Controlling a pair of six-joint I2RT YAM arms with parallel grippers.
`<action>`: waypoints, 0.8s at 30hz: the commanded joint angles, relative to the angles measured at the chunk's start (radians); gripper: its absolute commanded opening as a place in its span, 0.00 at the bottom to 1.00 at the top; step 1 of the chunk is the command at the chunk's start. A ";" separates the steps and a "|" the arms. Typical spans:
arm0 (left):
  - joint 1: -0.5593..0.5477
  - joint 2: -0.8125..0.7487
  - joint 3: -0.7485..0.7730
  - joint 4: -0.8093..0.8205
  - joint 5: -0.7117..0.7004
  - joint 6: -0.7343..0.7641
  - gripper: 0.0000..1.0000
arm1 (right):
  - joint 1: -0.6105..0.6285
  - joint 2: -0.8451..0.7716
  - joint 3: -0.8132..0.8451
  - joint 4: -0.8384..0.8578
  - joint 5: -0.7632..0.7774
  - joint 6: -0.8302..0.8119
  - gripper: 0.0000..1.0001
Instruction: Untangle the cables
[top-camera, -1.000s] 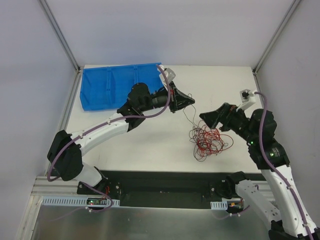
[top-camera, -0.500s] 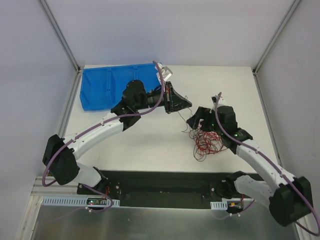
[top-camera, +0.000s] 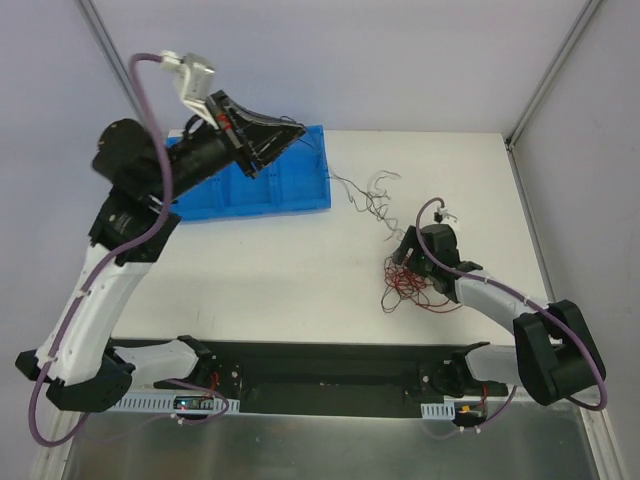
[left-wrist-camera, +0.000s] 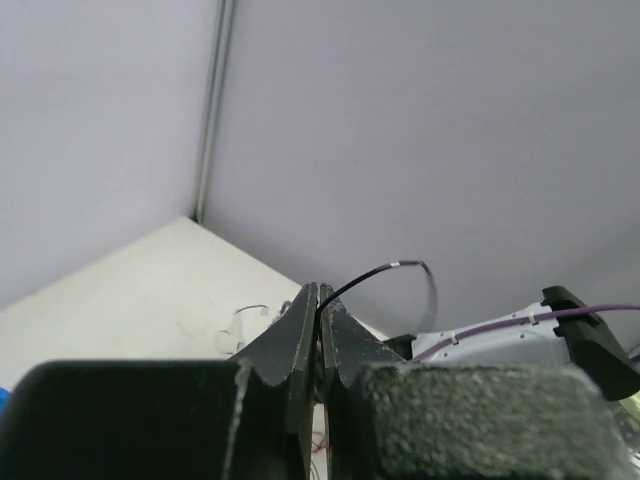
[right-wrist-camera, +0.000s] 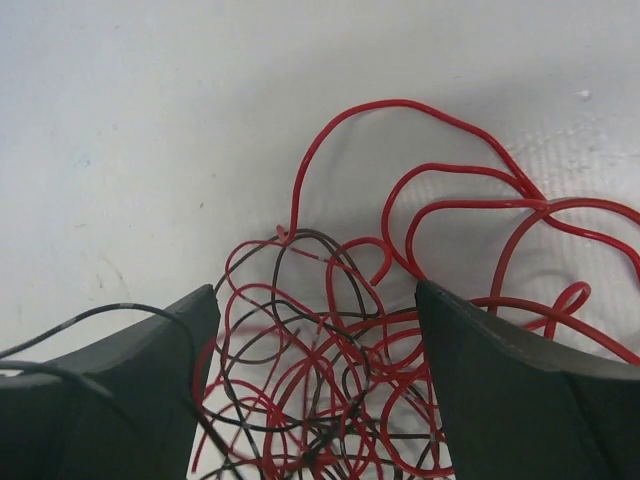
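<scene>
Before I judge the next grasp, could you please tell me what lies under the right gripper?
Under the right gripper, between its open jaws, a tangle of red and black cables lies on the table. Whatever sits beneath the finger pads is covered.

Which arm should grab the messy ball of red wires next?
Probably right. The right jaws stand open on either side of the loose tangle of thin red and black wires, low on the white table. The left jaws are shut on one thin black wire, high up near the blue plastic bin.

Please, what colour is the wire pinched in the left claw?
Black: thin wire, clearest in left wrist view.
</scene>
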 joint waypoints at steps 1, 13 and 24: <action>0.023 -0.047 0.117 -0.147 -0.123 0.091 0.00 | -0.026 -0.011 -0.022 0.026 0.068 0.041 0.82; 0.029 -0.099 0.441 -0.385 -0.468 0.309 0.00 | -0.226 -0.082 -0.035 -0.083 0.097 0.001 0.40; 0.029 -0.170 0.470 -0.422 -0.887 0.569 0.00 | -0.374 -0.062 0.003 -0.158 0.065 -0.019 0.35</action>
